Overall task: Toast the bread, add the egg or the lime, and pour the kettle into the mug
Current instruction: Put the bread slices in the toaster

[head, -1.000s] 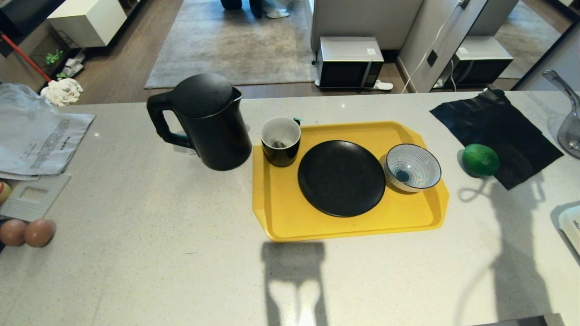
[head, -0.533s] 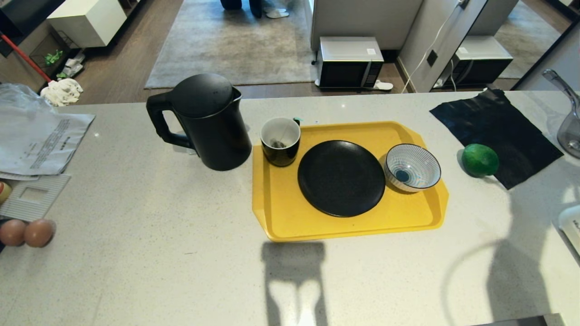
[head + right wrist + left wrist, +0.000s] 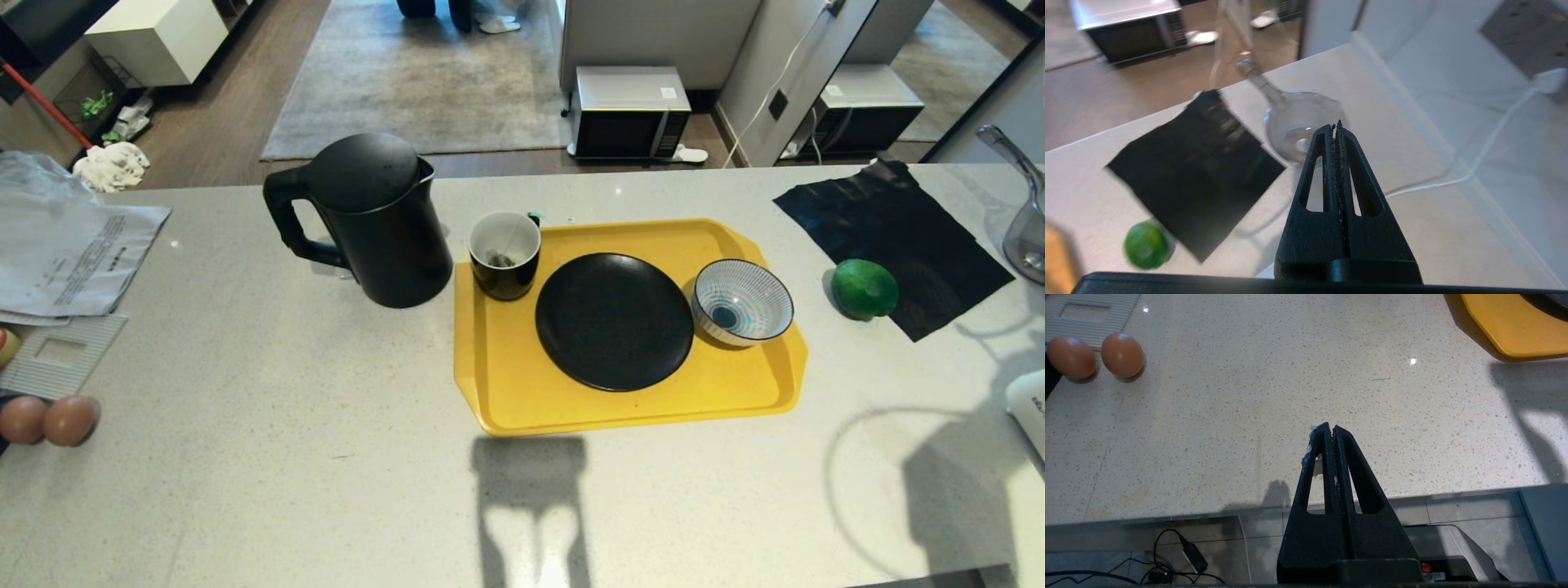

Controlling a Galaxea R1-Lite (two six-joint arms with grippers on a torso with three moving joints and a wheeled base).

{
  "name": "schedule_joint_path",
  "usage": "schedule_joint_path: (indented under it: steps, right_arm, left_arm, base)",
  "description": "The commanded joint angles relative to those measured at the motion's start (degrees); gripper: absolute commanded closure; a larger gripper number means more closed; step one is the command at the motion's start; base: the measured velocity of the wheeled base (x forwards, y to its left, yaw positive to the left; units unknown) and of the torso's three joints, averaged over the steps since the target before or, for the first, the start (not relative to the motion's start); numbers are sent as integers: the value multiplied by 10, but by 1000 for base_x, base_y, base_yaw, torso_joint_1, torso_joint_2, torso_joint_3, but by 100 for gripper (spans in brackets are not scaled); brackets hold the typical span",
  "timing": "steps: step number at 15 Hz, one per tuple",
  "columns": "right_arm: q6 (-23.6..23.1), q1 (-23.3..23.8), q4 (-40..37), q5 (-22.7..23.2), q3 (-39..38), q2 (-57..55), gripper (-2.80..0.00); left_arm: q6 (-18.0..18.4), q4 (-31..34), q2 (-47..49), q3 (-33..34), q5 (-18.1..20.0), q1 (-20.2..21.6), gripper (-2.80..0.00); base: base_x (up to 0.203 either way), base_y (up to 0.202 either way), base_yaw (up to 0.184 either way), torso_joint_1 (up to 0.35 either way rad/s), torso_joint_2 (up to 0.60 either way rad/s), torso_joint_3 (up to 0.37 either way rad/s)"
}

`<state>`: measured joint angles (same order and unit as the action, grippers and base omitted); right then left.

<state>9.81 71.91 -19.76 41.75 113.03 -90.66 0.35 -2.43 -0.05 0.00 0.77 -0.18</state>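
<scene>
The black kettle (image 3: 367, 220) stands on the counter left of the yellow tray (image 3: 522, 400). The black mug (image 3: 504, 255), with a teabag inside, sits in the tray's far left corner. The green lime (image 3: 864, 288) (image 3: 1146, 245) lies beside a black cloth (image 3: 894, 237). Two brown eggs (image 3: 49, 419) (image 3: 1122, 354) rest at the counter's left edge; I cannot tell whether either is the task's egg. The bread is out of view. My left gripper (image 3: 1329, 426) is shut and empty over the counter's near edge. My right gripper (image 3: 1336, 124) is shut and empty, pointing towards a clear glass vessel (image 3: 1298, 122), away from the lime.
On the tray are a black plate (image 3: 614, 320) and a blue-striped bowl (image 3: 743, 300). Papers (image 3: 65, 253) lie far left. The glass vessel (image 3: 1024, 237) and a white appliance (image 3: 1030, 408) sit at the right edge. A white cable (image 3: 1453, 179) runs along the wall.
The right arm's shadow has swung right across the counter, away from the lime. Nothing on the counter has moved, and the left arm is still.
</scene>
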Motion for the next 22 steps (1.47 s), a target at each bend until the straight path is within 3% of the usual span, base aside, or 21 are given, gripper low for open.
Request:
schedule_joint_path:
  steps: [1,3,5,7,10,17,22]
  right_arm:
    - [0,-47,-1,3,3,12,0]
    - [0,-124,-10,-51,2,40,0]
    - [-6,-187,-35,-139,0,63,0]
    - [-38,-218,-54,-177,-15,91,0]
    - [-95,-258,-57,-177,-51,132,0]
    - [-104,-271,-57,-182,-60,161,0]
    - [-130,-335,-62,-206,-109,204,0]
  left_arm:
    - [0,0,-1,10,0,0,0]
    - [0,0,-1,10,0,0,0]
    - [0,0,-1,10,0,0,0]
    - [0,0,-1,10,0,0,0]
    - [0,0,-1,10,0,0,0]
    - [0,0,-1,10,0,0,0]
    - [0,0,-1,10,0,0,0]
  base:
    - [0,0,0,0,0,0]
    - [0,0,0,0,0,0]
    - [0,0,0,0,0,0]
    - [0,0,0,0,0,0]
    - [0,0,0,0,0,0]
    - [0,0,0,0,0,0]
    - [0,0,0,0,0,0]
